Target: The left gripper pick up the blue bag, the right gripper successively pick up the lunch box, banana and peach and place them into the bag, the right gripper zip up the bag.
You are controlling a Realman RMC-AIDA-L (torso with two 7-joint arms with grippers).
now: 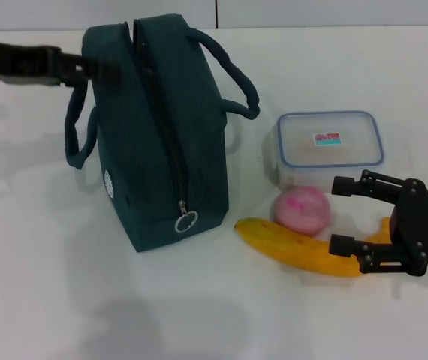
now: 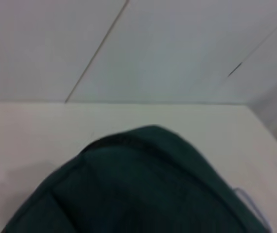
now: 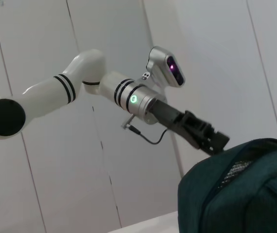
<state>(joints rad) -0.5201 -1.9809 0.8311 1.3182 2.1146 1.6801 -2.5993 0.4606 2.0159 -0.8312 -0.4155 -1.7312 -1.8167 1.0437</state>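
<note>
The blue bag [image 1: 154,150] stands upright on the white table, its top zip line running down to a ring pull [image 1: 186,221]. It also shows in the left wrist view [image 2: 143,194] and the right wrist view [image 3: 245,194]. My left gripper [image 1: 105,69] is at the bag's top far-left edge, above one handle; the right wrist view shows the left gripper [image 3: 216,143] against the bag's top. My right gripper [image 1: 343,216] is open and empty, over the banana's [image 1: 289,246] right end, beside the peach [image 1: 302,210]. The lunch box [image 1: 330,146], lid on, sits behind the peach.
The white table [image 1: 49,285] spreads to the left and front of the bag. A pale panelled wall [image 2: 177,48] stands behind the table. The left arm's white links [image 3: 56,94] reach in from the left at bag-top height.
</note>
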